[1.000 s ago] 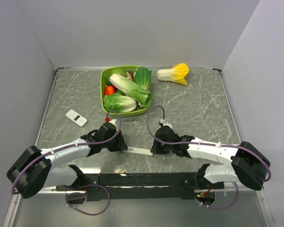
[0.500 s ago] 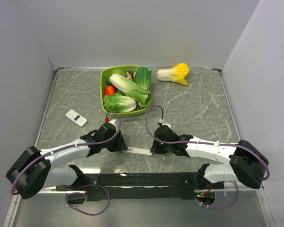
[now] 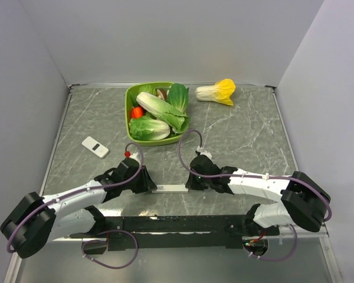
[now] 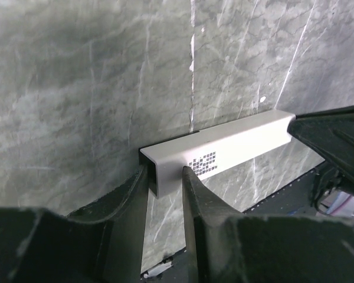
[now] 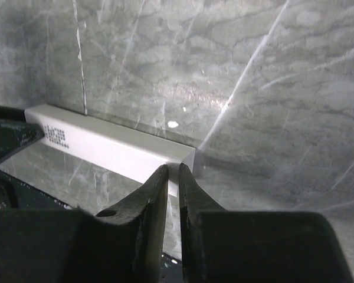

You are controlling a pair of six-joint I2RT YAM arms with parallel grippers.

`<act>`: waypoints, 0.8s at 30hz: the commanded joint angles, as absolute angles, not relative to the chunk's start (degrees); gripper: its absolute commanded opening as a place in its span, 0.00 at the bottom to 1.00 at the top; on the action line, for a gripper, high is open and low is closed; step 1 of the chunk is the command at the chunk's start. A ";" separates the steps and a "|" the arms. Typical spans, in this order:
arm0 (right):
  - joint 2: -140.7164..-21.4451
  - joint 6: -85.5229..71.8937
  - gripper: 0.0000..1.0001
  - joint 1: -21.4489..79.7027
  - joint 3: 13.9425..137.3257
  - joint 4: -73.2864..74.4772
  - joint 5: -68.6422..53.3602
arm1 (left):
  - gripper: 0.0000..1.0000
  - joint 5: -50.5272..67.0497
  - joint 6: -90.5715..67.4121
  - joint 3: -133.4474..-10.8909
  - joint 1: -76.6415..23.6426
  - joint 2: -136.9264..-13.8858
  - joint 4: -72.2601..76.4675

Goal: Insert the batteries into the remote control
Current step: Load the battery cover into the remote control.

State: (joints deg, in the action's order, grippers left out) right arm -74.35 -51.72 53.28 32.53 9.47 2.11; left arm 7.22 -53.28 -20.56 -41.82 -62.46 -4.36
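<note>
Left pincer point(image 4: 164, 177) has its two dark fingers point(image 4: 128, 197) set astride one end of a long white bar point(image 4: 236, 144), one on each long side, and as far as I can see they are pressed shut on the bar. Right pincer point(image 5: 173, 172) is at the opposite end, its fingers almost together with only a sliver of gap. The tips overlap the bar's end corner, but whether they nip a thin edge there or merely rest against it I cannot tell. From above, the bar lies low on the table point(image 3: 242, 135), close to the near edge and just beyond the arms' bases. Its long axis runs from side to side, so it bridges the space between the two pincers. Each arm is right at its own end and neither is nearer than the other. I cannot make out whether the bar sits on the marble or is raised a touch off it. The batteries do not show in any view, and the only green in sight is the leafy vegetables in the green bowl point(image 3: 127, 112), well beyond the arms. My guess is that the bar is being steadied end to end.
</note>
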 commanded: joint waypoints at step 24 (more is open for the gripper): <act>-68.57 -45.36 0.62 49.94 35.77 8.60 10.54 | 0.39 4.57 -63.81 -18.46 -40.87 -66.45 16.53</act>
State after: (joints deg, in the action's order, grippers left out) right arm -74.94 -47.62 53.19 35.20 10.90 10.07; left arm 5.65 -63.99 -15.92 -41.78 -66.04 11.20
